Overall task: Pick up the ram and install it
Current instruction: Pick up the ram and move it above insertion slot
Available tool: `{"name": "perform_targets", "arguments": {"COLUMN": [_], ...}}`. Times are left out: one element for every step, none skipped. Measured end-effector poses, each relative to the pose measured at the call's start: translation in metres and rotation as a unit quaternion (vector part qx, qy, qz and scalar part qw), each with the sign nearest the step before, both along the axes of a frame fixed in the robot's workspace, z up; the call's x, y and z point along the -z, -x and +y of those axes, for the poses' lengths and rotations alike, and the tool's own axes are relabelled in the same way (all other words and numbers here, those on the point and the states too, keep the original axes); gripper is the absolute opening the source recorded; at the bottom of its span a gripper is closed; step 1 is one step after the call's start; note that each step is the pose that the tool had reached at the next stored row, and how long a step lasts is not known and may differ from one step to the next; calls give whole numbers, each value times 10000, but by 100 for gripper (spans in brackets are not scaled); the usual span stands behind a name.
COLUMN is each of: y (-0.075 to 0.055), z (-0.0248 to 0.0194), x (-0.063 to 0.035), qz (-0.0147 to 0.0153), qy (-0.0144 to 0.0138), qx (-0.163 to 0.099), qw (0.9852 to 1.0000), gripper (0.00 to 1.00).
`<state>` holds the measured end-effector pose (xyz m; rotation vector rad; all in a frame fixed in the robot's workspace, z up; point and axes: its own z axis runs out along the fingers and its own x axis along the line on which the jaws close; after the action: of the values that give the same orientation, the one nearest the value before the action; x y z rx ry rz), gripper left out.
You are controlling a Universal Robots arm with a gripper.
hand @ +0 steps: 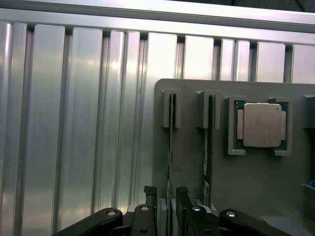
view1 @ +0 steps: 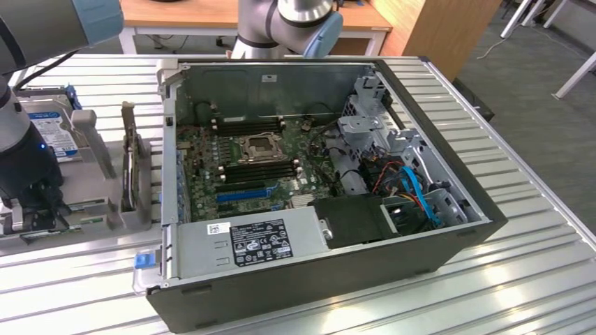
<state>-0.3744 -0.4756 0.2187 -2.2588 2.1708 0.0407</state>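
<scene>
The robot's dark two-fingered gripper is released. In the wrist view its jaws stand apart, one black finger on each side of the ram, a long, thin green circuit-board stick standing on edge. Whether the pads touch the board cannot be told, though a narrow gap appears on both sides.

The ram sits in a slot of a flat grey plastic holder. A second thin board stands on edge in the neighbouring slot, just beside the first and parallel to it. A square silver-capped processor chip lies flat in a framed pocket of the same holder, next to that second board. The holder rests on a ribbed, shiny metal table.

In the exterior view the arm reaches down at the exterior view's left edge, over the holder in the lower left of the frame. A hard drive with a blue label stands behind it, at the middle left.

A large open black computer case fills the centre of the frame, well apart from the gripper. Inside lies a green motherboard with a square metal processor socket and rows of long black memory slots just below it. A grey power supply with a black label sits along the case's near side.
</scene>
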Motion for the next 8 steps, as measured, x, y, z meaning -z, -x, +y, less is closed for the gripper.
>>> {"name": "perform_targets", "arguments": {"y": [0, 0, 0, -1, -1, -1, -1, -1], "z": [0, 0, 0, 0, 0, 0, 0, 0], "x": [0, -1, -1, -1, 0, 3, 8, 14], "qz": [1, 1, 1, 1, 2, 2, 1, 1], "qy": [0, 0, 0, 0, -5, -11, -14, -17], "qx": [0, 0, 0, 0, 0, 0, 0, 0], "qw": [10000, 10000, 10000, 10000, 10000, 10000, 10000, 10000], "gripper": [29, 29, 29, 29, 29, 29, 29, 29]}}
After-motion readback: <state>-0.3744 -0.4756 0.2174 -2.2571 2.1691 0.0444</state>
